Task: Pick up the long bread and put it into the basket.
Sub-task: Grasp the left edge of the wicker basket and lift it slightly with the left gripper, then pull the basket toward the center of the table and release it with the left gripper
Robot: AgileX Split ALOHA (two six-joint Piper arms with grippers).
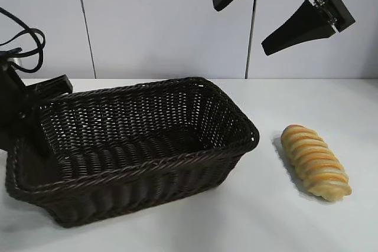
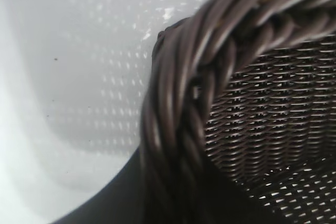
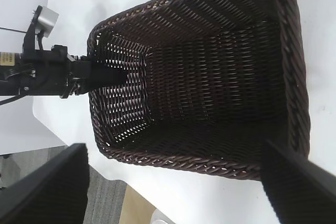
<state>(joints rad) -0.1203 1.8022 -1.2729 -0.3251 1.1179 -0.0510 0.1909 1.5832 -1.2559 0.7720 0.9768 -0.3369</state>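
The long bread (image 1: 315, 162), a golden-tan twisted loaf, lies on the white table to the right of the basket (image 1: 136, 171) and apart from it. The dark woven basket is empty. My left gripper (image 1: 36, 107) is shut on the braided rim (image 2: 178, 103) of the basket's left end; the right wrist view shows that left gripper (image 3: 113, 77) clamped across the end wall. My right gripper (image 1: 242, 28) hangs high above the table between basket and bread, open and holding nothing. In its own view the right gripper (image 3: 173, 148) looks down on the basket (image 3: 210, 163); the bread is out of that view.
The white table (image 1: 248, 216) has bare room in front of the basket and around the bread. A table edge with grey floor (image 3: 107, 198) beyond it shows in the right wrist view. Cables (image 1: 26, 42) hang behind the left arm.
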